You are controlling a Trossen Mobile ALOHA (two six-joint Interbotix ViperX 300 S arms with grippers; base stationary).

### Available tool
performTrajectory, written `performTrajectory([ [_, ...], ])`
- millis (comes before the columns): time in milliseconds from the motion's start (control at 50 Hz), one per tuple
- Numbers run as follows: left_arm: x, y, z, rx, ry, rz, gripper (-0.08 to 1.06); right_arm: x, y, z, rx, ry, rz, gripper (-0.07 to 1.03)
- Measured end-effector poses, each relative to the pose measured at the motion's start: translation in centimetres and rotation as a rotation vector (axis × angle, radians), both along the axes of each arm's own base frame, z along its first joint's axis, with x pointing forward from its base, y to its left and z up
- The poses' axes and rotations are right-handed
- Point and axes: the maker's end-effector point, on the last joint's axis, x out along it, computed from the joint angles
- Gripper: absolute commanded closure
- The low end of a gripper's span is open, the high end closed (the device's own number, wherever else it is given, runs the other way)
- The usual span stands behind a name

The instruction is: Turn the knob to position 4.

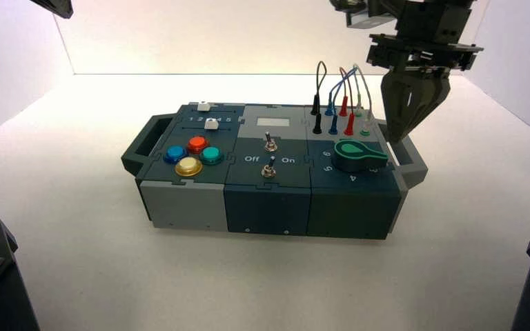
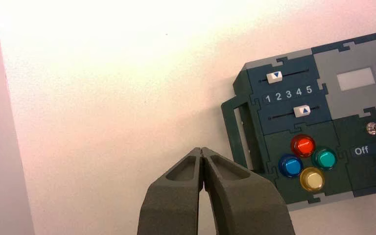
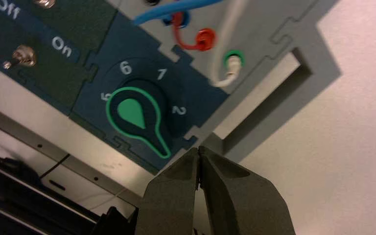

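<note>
Green knob (image 3: 132, 112), front right of the box (image 1: 266, 207): its pointed tip lies beside your right gripper (image 3: 199, 152), whose fingers are pressed together. Spread them, straddle the tip, then rotate toward the 4 (image 1: 352, 178), keeping clear of the wires (image 1: 357, 79). Left gripper (image 2: 201, 152): idle, off the box's left side.

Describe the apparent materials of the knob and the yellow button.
The knob looks like matte plastic, dark with a green outline, judging by its even, dull surface. The yellow button seems glossy translucent plastic, given its bright centre and see-through rim.
</note>
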Motion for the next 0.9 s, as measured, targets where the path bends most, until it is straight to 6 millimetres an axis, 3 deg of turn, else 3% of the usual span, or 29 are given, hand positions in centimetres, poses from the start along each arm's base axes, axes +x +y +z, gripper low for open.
performTrajectory([
  [240, 0.2, -0.1, -0.3, 0.000, 0.006, 0.000, 1.01, -1.0, 0.9, -0.4, 0.003, 0.044, 0.020, 0.99],
  [900, 0.3, -0.1, -0.2, -0.003, -0.004, -0.001, 1.01, -1.5, 0.7, -1.9, -0.016, 0.093, 0.032, 0.99],
])
